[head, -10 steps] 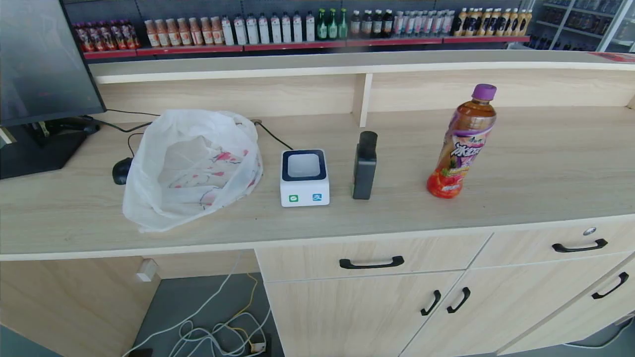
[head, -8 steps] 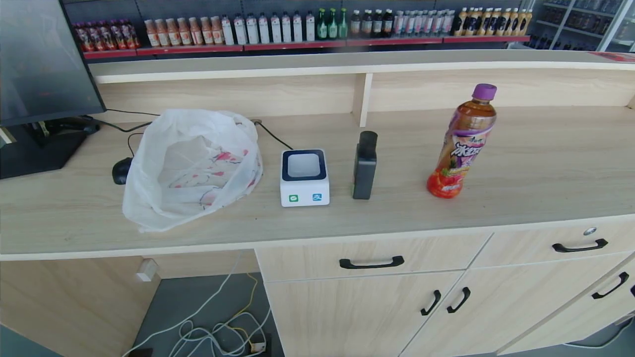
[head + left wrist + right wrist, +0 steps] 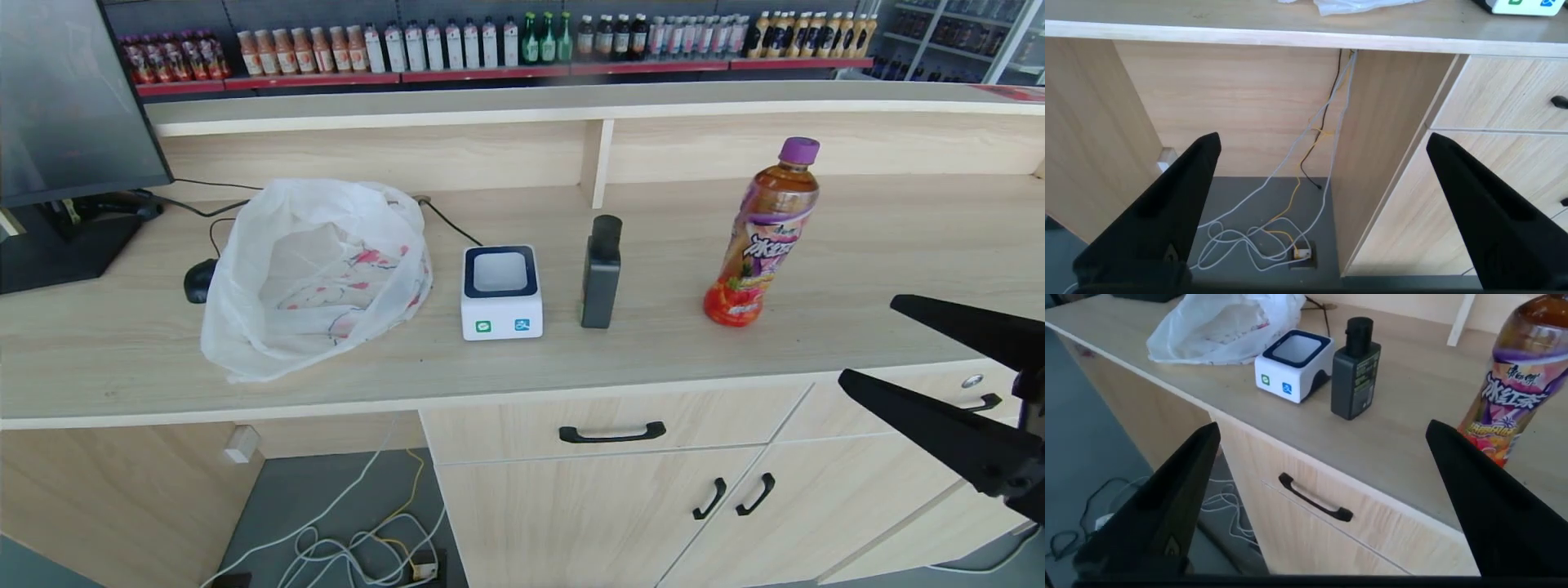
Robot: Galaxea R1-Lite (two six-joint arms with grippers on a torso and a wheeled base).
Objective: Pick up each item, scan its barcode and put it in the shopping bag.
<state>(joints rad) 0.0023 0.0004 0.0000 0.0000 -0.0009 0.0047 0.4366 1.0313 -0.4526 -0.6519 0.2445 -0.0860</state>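
Right gripper (image 3: 869, 339) spread, empty, near bottle (image 3: 761, 237). Bottle upright, full, judged heavy; label probably slick; grip mid-body. Left gripper (image 3: 1321, 151) likewise spread, below counter (image 3: 1208, 31).

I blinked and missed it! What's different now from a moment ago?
The right gripper has come in at the lower right of the head view, open and empty, short of the tea bottle. Nothing was grabbed or let go. The tea bottle, black bottle, scanner and bag stayed put.

A shop — drink-stocked shelves (image 3: 482, 79) behind a wooden checkout counter (image 3: 898, 245) with a scanner (image 3: 501, 292)
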